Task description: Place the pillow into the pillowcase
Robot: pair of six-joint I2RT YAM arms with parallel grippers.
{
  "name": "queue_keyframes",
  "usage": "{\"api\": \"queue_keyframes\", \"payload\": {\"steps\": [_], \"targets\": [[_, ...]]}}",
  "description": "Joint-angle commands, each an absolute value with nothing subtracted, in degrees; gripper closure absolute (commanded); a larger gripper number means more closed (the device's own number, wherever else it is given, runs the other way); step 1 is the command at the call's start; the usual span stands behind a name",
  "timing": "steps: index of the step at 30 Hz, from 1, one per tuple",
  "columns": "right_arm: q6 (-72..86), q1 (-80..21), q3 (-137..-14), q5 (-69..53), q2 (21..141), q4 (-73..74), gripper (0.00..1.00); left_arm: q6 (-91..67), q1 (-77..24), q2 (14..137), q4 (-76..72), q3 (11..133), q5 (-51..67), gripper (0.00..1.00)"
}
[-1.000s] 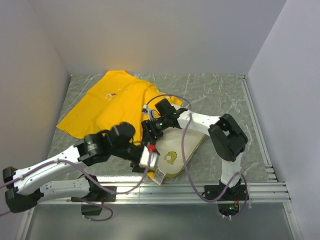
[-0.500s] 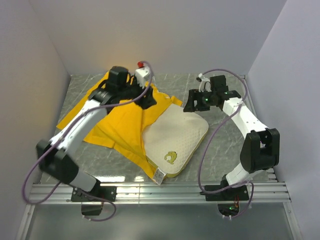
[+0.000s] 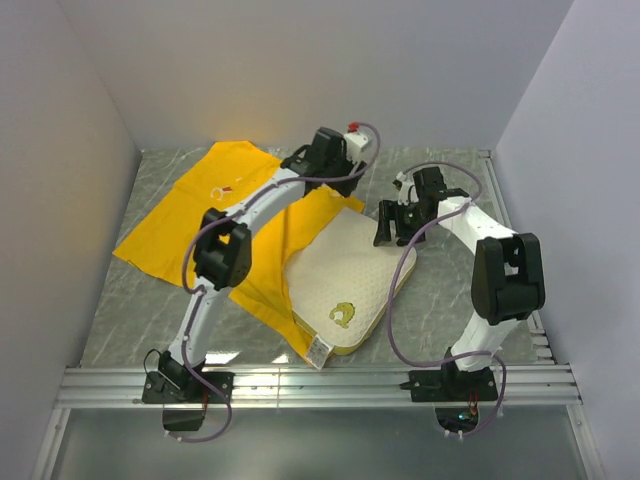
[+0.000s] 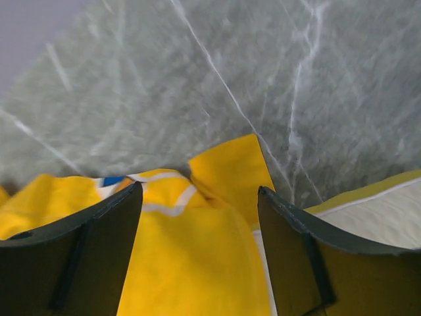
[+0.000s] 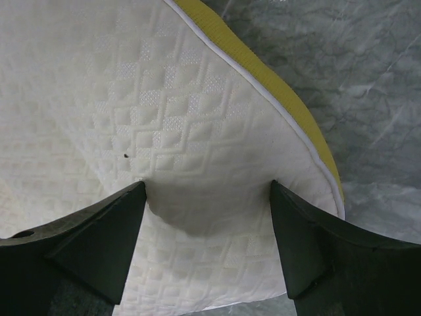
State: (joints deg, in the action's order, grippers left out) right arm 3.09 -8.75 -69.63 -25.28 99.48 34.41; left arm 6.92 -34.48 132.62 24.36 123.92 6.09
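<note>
The cream quilted pillow [image 3: 345, 275] lies mid-table, with its left edge resting on the yellow pillowcase [image 3: 215, 215], which is spread out to the left. My left gripper [image 3: 314, 172] is open above the pillowcase's far right edge, close to the pillow's far corner. In the left wrist view the gripper [image 4: 200, 191] straddles a yellow fold [image 4: 191, 250], and the pillow edge [image 4: 381, 210] shows at the right. My right gripper [image 3: 391, 226] is open at the pillow's far right corner. In the right wrist view its fingertips [image 5: 138, 191] press into the pillow's top [image 5: 131, 99], holding nothing.
The grey marbled table [image 3: 450, 180] is walled at the back and on both sides. A metal rail [image 3: 330, 380] runs along the near edge. The pillow's logo [image 3: 342, 315] and tag [image 3: 318, 350] face the near edge.
My left arm has swung right along the pillowcase's far edge toward the pillow's far corner. My right gripper has moved right onto the pillow's far right corner.
</note>
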Motion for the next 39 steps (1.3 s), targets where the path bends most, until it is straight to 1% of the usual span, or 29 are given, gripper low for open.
{"api": "queue_keyframes", "payload": {"steps": [1, 5, 8, 10, 11, 16, 20, 22, 23, 24, 25, 26, 27, 28, 29, 30, 31, 33, 35, 39], "targets": [[2.37, -8.88, -70.31, -27.15, 100.11, 36.65, 0.17, 9.49, -36.47, 136.83, 25.49, 127.44, 2.90, 0.23], [2.37, -8.79, -69.79, -29.09, 100.02, 37.18, 0.17, 9.14, -37.26, 138.43, 24.52, 125.07, 3.87, 0.23], [2.46, -8.79, -69.79, -28.92, 99.06, 38.40, 0.16, 8.97, -38.23, 140.44, 25.05, 124.72, 0.27, 0.24], [2.37, -8.70, -68.65, -28.57, 97.48, 39.02, 0.13, 8.35, -38.23, 141.85, 24.79, 124.45, 0.18, 0.24], [2.20, -8.61, -68.29, -28.30, 95.82, 39.28, 0.08, 8.52, -38.23, 142.38, 24.79, 124.54, -2.00, 0.25], [0.88, -8.17, -66.01, -28.74, 94.48, 42.53, 0.05, 8.17, -38.41, 146.67, 26.19, 128.39, -2.73, 0.26], [0.88, -8.17, -64.08, -32.33, 97.02, 42.01, 0.05, 7.91, -38.41, 149.76, 27.86, 131.48, -1.58, 0.29], [1.05, -8.17, -63.46, -36.20, 98.26, 41.84, 0.06, 7.65, -38.50, 150.47, 27.86, 131.31, -0.62, 0.35], [1.05, -8.17, -63.37, -37.25, 99.22, 41.92, 0.11, 7.65, -38.58, 150.56, 28.04, 131.31, -0.53, 0.48], [0.97, -8.26, -63.37, -39.01, 99.58, 41.84, 0.15, 7.65, -38.67, 150.82, 28.39, 131.31, 1.21, 0.58], [0.71, -8.17, -63.28, -39.63, 99.84, 41.40, 0.21, 7.56, -38.85, 150.73, 29.00, 131.40, 2.10, 0.69], [0.79, -8.17, -63.11, -40.51, 99.67, 40.87, 0.40, 7.21, -38.85, 150.38, 29.44, 131.48, 3.24, 0.97], [1.23, -8.17, -62.93, -42.17, 99.41, 40.09, 0.52, 5.64, -38.85, 149.86, 29.53, 131.31, 4.64, 1.00], [1.40, -8.17, -62.58, -43.58, 99.14, 38.60, 0.63, 4.58, -38.76, 147.50, 28.49, 129.83, 8.92, 1.00], [1.67, -8.17, -62.67, -44.29, 98.36, 37.80, 0.93, 3.53, -38.76, 145.74, 27.35, 128.60, 10.70, 1.00], [2.63, -8.26, -62.67, -45.08, 97.74, 36.84, 1.00, 1.51, -38.76, 143.81, 26.03, 127.37, 12.98, 1.00], [2.98, -8.26, -62.58, -45.35, 96.95, 34.65, 1.00, 0.36, -38.85, 139.87, 23.14, 125.09, 17.01, 1.00], [4.82, -9.05, -62.66, -45.70, 94.05, 31.40, 1.00, -5.24, -38.93, 134.59, 20.67, 123.58, 21.51, 1.00], [5.97, -10.36, -63.28, -45.79, 92.03, 30.06, 1.00, -8.51, -39.20, 132.02, 17.95, 123.49, 26.77, 1.00], [8.69, -12.39, -64.33, -46.06, 89.92, 27.43, 1.00, -17.20, -40.51, 128.15, 14.43, 122.96, 33.65, 1.00]]}}
